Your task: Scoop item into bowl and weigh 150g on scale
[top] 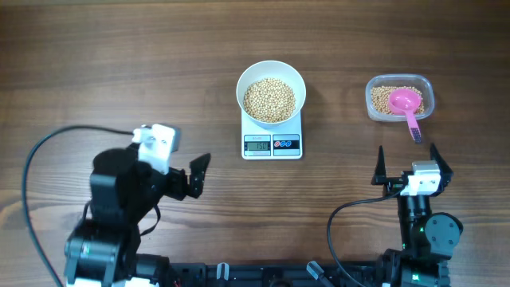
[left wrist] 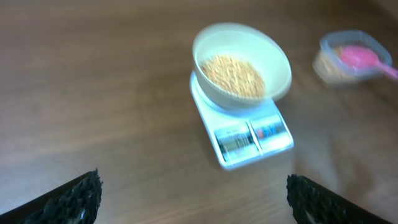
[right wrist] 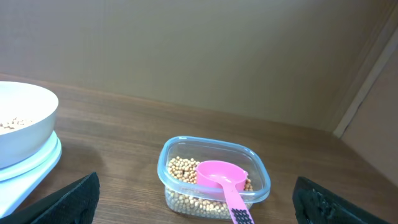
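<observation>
Display: the grey display on the near left of the scale shows dark digits, too small to read from overhead and smeared in the left wrist view.
Buttons: the buttons right of the display carry coloured marks, not legible.
Readable text: none anywhere.

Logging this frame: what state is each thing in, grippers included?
bowl: on the scale, partly filled with beans.
scale: display showing digits, unreadable.
tub: lidless, holds some beans.
pink scoop: lying in the tub, handle over its rim.
left gripper: open, empty.
right gripper: open, empty.
</observation>
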{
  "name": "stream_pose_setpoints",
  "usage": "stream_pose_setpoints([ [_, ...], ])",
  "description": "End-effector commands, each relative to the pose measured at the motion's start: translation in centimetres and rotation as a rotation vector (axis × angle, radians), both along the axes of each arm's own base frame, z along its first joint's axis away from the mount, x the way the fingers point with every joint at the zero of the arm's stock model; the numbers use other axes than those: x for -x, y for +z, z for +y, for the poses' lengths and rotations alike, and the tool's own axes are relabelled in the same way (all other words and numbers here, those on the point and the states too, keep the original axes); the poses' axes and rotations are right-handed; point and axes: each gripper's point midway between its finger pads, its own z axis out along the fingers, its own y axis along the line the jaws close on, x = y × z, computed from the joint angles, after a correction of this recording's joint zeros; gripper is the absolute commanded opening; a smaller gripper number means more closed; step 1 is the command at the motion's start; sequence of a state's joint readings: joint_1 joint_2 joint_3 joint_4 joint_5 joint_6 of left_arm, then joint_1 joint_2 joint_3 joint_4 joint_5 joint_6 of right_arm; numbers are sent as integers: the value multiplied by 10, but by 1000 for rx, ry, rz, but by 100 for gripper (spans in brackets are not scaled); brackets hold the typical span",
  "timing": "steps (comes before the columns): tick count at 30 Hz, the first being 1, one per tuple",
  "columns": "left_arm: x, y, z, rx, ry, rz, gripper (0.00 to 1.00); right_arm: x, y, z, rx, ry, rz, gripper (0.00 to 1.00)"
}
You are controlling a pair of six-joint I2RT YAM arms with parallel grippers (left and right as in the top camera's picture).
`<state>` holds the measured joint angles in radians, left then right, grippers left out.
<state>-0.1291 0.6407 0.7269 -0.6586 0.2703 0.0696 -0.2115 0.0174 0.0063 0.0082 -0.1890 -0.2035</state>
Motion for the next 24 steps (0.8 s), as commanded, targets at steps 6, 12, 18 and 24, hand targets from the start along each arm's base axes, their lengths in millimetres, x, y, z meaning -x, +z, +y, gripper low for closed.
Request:
stream_pose_setpoints([
  [6,2,-7,31,178,219,-145,100,1,4,-2,10,-12,-16,100],
  [12,6,-6,43,188,270,-294,100,1,4,-2,9,-12,-16,100],
  [18,3,-16,51,179,313,-354,100,1,4,-2,9,-12,-16,100],
  [24,1,-16,56,176,336,-411,100,1,4,-2,10,-12,-16,100],
])
